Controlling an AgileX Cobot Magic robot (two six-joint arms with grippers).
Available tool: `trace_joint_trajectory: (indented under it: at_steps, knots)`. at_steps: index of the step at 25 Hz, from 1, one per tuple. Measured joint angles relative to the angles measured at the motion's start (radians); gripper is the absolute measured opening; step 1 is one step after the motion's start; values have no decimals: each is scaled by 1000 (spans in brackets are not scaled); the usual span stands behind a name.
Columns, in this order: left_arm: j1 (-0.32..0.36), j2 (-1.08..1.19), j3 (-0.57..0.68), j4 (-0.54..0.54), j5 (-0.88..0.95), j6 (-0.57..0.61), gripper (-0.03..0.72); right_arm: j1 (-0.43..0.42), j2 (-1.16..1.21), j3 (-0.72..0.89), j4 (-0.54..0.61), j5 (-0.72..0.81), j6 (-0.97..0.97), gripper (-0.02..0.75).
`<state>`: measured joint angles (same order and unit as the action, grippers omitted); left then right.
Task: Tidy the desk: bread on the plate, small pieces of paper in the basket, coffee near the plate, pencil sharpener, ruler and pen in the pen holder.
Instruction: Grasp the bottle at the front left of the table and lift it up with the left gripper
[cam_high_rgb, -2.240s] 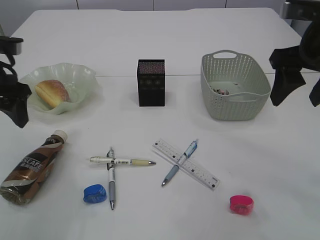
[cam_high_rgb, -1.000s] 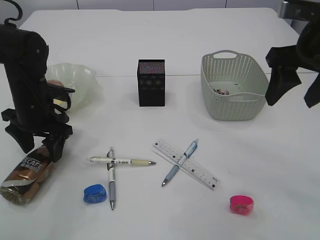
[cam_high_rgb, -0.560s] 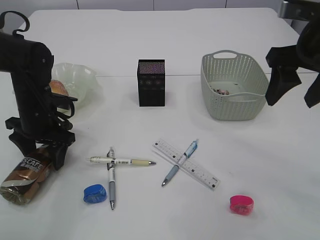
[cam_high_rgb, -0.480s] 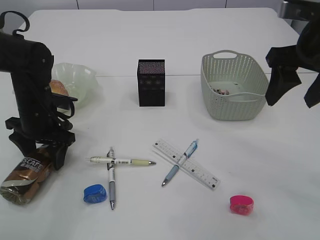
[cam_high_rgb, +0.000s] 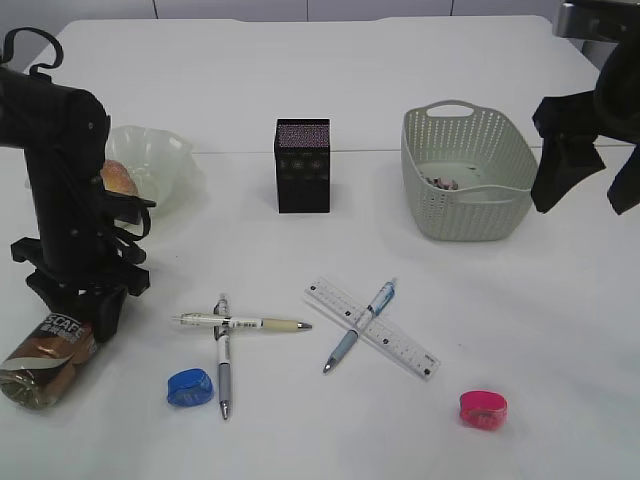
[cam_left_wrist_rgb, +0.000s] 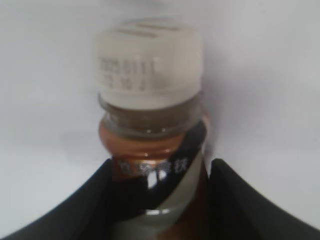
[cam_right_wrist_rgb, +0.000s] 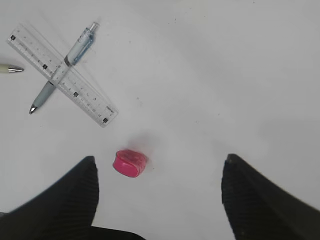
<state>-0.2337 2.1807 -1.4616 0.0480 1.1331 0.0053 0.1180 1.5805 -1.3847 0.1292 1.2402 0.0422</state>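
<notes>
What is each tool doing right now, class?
Left tool: open, fingers either side of the coffee bottle, not visibly clamped.
Right tool: open, empty, above the table.

Looks like a lab or office: plain white table (cam_high_rgb: 420, 70), pale cabinet fronts (cam_high_rgb: 300, 8) at 12 o'clock.

Between the black left pincer's (cam_left_wrist_rgb: 159, 200) fingers: a brown coffee bottle (cam_left_wrist_rgb: 152, 150) with a cream cap and a black-and-silver label. Below the black right pincer (cam_right_wrist_rgb: 159, 195): a pink sharpener (cam_right_wrist_rgb: 129, 163), a clear ruler (cam_right_wrist_rgb: 62, 75) and a blue-grey pen (cam_right_wrist_rgb: 65, 65) on the white table (cam_right_wrist_rgb: 210, 75).
</notes>
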Motion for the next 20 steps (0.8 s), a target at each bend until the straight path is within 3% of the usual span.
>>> trace_joint_trajectory:
  at_steps: [5,20]
  knots:
    - [0,0,-2,0,4,0,319,0,0,0,0,0,-3,561]
    - [0,-27,-2,-6,33,0,310,0,0,0,-15,0,-5,561]
